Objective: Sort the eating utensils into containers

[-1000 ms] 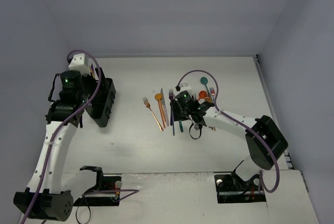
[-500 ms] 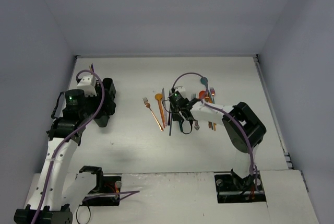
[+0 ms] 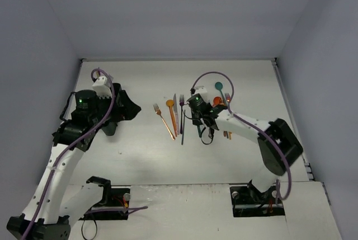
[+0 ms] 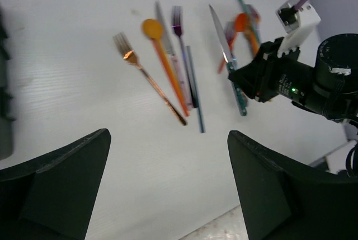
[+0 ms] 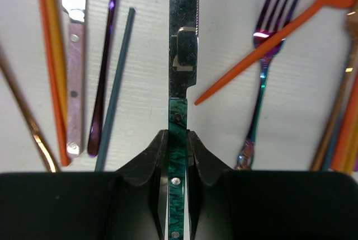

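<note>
The eating utensils lie in a loose row mid-table: a copper fork (image 3: 164,121), an orange spoon (image 3: 173,116), a purple fork (image 3: 182,118) and a teal spoon (image 3: 218,88). My right gripper (image 5: 178,136) is shut on the green marbled handle of a silver knife (image 5: 183,55), whose blade points away over the table. In the top view this gripper (image 3: 200,123) sits low among the utensils. My left gripper (image 4: 168,133) hangs open and empty over bare table, right of the black mesh containers (image 3: 110,125), which my left arm partly hides.
Beside the held knife lie a slim blue handle (image 5: 116,89), a pale-handled knife (image 5: 74,72), an iridescent fork (image 5: 262,78) and an orange spoon handle (image 5: 251,55). Grey walls close in the table on three sides. A purple cable (image 3: 210,75) loops over my right wrist.
My right gripper has closed on the green-handled knife. My left arm has swung from over the containers toward the table's middle, its gripper still open.
</note>
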### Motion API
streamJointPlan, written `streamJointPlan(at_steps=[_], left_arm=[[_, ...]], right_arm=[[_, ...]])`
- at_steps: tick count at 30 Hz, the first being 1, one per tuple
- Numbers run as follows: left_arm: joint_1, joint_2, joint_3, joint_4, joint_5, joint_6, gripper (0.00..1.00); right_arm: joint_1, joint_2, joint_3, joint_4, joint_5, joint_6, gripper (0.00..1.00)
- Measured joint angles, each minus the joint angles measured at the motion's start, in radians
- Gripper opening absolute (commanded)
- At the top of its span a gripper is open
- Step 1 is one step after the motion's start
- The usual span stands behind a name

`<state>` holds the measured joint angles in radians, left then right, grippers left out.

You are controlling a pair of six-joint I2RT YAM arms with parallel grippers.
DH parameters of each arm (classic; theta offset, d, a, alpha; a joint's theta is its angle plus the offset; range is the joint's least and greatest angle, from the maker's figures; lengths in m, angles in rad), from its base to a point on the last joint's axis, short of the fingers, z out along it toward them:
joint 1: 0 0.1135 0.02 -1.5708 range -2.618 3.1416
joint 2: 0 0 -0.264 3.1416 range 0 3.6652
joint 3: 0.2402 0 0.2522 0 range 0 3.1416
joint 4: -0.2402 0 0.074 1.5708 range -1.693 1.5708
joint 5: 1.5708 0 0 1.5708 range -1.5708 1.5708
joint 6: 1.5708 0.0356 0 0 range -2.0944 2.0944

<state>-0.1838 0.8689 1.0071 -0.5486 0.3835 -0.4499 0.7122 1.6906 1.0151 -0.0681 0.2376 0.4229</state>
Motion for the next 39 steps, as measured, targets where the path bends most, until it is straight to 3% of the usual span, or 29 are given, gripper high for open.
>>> streamJointPlan(at_steps=[4, 9, 17, 23, 27, 30, 33, 36, 39], left_arm=[[-0.141, 0.013, 0.026, 0.083, 0.005, -0.085, 0.83], [-0.281, 0.072, 0.037, 0.21, -0.028, -0.165, 0.83], [-0.386, 0.18, 0.063, 0.36, -0.12, -0.236, 0.81], [-0.421, 0.25, 0.102, 0.417, -0.188, -0.252, 0.72], [-0.445, 0.304, 0.116, 0.441, -0.218, -0.263, 0.56], [-0.459, 0.344, 0.127, 0.447, -0.231, -0.267, 0.23], [-0.468, 0.365, 0.128, 0.457, -0.237, -0.279, 0.02], [-0.481, 0.363, 0.129, 0.496, -0.232, -0.308, 0.0], [-0.488, 0.347, 0.13, 0.514, -0.247, -0.309, 0.0]], right_arm=[[0.038, -0.201, -0.01, -0.009, 0.031, -0.038, 0.0], [0.172, -0.393, -0.009, 0.014, 0.031, -0.107, 0.0], [0.249, -0.502, -0.009, 0.049, -0.026, -0.16, 0.0], [0.277, -0.519, -0.009, 0.069, -0.053, -0.176, 0.0], [0.288, -0.519, -0.009, 0.073, -0.068, -0.182, 0.0], [0.29, -0.522, -0.009, 0.076, -0.071, -0.183, 0.0], [0.29, -0.527, -0.009, 0.084, -0.072, -0.186, 0.0], [0.29, -0.528, -0.01, 0.089, -0.079, -0.184, 0.06], [0.29, -0.531, -0.01, 0.1, -0.08, -0.185, 0.32]])
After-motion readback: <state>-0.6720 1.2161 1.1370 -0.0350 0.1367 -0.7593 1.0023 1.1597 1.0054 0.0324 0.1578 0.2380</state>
